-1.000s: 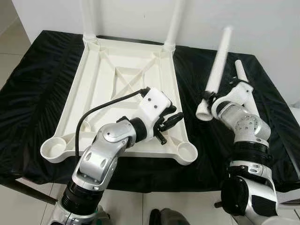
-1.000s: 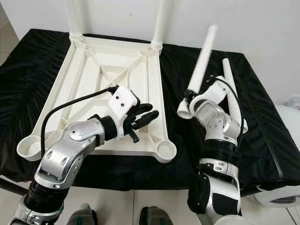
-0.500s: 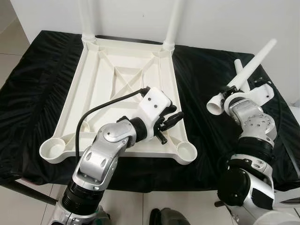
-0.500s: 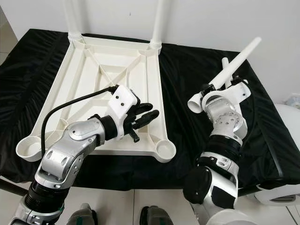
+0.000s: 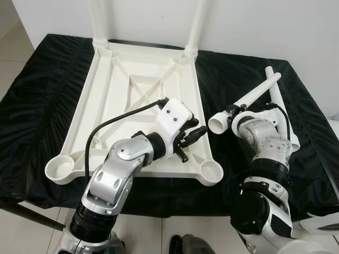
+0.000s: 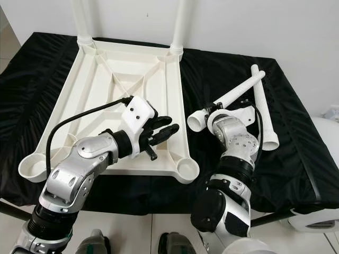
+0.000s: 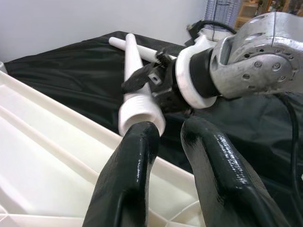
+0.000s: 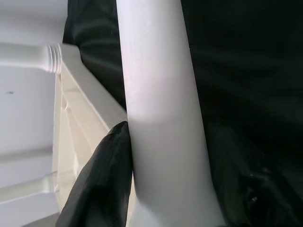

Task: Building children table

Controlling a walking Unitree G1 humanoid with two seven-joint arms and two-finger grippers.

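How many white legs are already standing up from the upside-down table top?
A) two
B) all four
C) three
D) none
A: two legs stand in the far corners of the table top, both near corner sockets are empty, the right pincer holds a third leg, and a fourth leg lies on the black cloth.

The right gripper (image 5: pixel 231 112) has swung the table leg (image 5: pixel 249 98) it grips down from a raised slant to almost flat, low over the black cloth (image 5: pixel 233 69). The leg's wide end (image 5: pixel 216 125) has moved closer to the tabletop (image 5: pixel 143 90) edge.
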